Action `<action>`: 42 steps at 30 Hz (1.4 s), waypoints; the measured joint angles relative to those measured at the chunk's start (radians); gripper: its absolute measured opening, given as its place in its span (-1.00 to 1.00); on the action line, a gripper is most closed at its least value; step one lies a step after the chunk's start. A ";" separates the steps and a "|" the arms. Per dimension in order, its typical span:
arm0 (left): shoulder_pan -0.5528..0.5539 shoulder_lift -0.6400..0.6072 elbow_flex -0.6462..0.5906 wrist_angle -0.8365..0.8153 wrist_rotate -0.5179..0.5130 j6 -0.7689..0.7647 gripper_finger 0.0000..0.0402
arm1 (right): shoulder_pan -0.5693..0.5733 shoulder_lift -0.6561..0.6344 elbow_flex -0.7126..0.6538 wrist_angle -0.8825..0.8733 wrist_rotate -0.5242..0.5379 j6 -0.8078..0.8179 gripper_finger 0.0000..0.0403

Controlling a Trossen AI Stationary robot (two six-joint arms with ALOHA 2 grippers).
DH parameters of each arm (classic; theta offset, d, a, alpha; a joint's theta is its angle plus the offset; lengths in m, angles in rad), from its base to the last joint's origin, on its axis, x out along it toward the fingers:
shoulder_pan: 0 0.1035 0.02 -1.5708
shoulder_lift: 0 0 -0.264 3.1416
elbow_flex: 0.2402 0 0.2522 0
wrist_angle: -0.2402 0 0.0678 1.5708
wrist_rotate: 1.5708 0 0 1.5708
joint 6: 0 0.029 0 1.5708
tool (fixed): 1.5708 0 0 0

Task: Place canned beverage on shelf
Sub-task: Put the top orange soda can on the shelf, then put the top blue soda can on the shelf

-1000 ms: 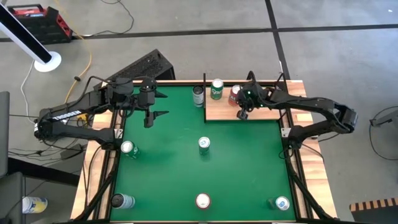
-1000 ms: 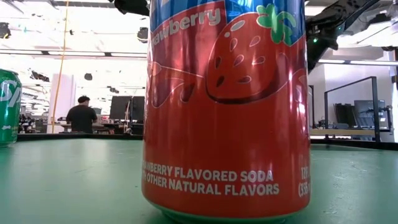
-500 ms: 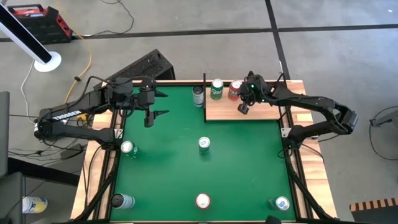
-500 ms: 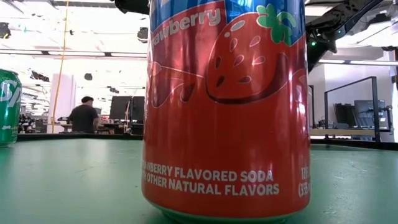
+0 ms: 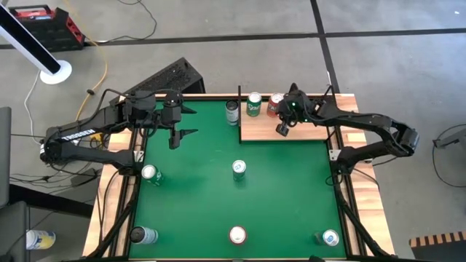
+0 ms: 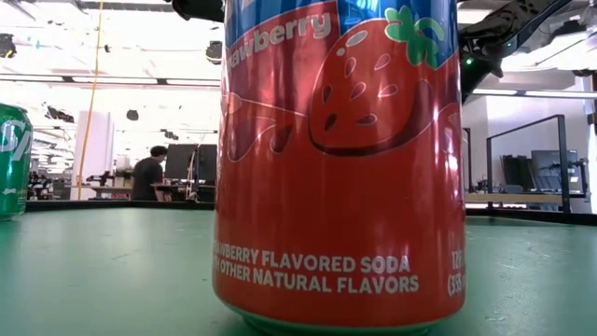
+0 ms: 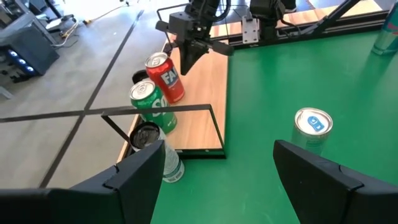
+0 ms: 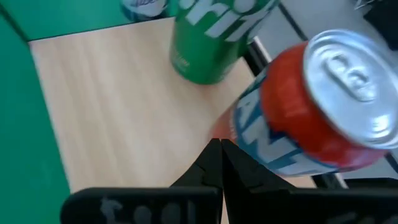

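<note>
The shelf (image 5: 309, 134) is a light wooden panel at the table's far right. On it stand a red can (image 5: 275, 104) and a green can (image 5: 253, 104), both upright on their bases. A dark-topped can (image 5: 231, 111) stands on the green table beside the shelf's left edge. My right gripper (image 5: 279, 130) is shut, with nothing between its fingers. It slants down over the shelf, just on the near side of the red can (image 8: 311, 106). My left gripper (image 5: 180, 137) hangs open above the table's far left, holding nothing. My right gripper's shut fingertips (image 8: 217, 152) stand right beside the lower side of the red can (image 8: 239, 134), slanting down from the near right. I cannot tell whether they touch it. The can stands upright on the shelf (image 8: 112, 93).
More cans stand on the green table: one at the middle (image 5: 239, 169), one at the left (image 5: 149, 173), and three along the near edge (image 5: 143, 234) (image 5: 237, 234) (image 5: 330, 238). The red near-edge can (image 6: 340, 168) fills the low view. A thin black frame (image 7: 161, 111) edges the shelf.
My right gripper has tipped a little over the shelf and stayed shut. The red can's top, partly covered by the gripper a second ago, now shows whole in the high view. A person in the room behind has walked toward the right.
</note>
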 joint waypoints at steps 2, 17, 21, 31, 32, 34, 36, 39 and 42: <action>0.000 0.000 0.000 -0.001 0.000 -0.002 0.41 | -0.011 0.000 0.000 0.008 0.003 -0.008 -0.90; 0.000 0.000 0.000 -0.040 -0.002 -0.029 0.41 | -0.017 -0.009 0.000 -0.020 -0.141 0.025 -0.90; 0.000 0.000 0.000 -0.086 -0.019 -0.047 0.41 | 0.055 -0.045 0.000 -0.100 -0.214 0.090 -0.90; 0.000 0.000 0.000 -0.131 -0.223 -0.184 0.41 | 0.338 -0.177 0.024 -0.092 -0.146 0.230 -0.90; 0.000 0.000 0.000 -0.139 -0.228 -0.219 0.41 | 0.366 -0.184 0.033 -0.089 -0.126 0.239 -0.90; 0.000 0.000 0.007 -0.162 -0.227 -0.268 0.41 | 0.420 -0.189 0.048 -0.081 -0.091 0.254 -0.90; 0.000 -0.007 0.014 -0.201 -0.209 -0.300 0.41 | 0.471 -0.188 0.056 -0.064 -0.063 0.269 -0.90; 0.000 -0.020 0.020 -0.283 -0.127 -0.308 0.41 | 0.538 -0.177 0.074 -0.041 -0.050 0.277 -0.88; -0.006 -0.026 0.006 -0.347 -0.030 -0.319 0.41 | 0.594 -0.161 0.096 -0.031 -0.050 0.299 -0.87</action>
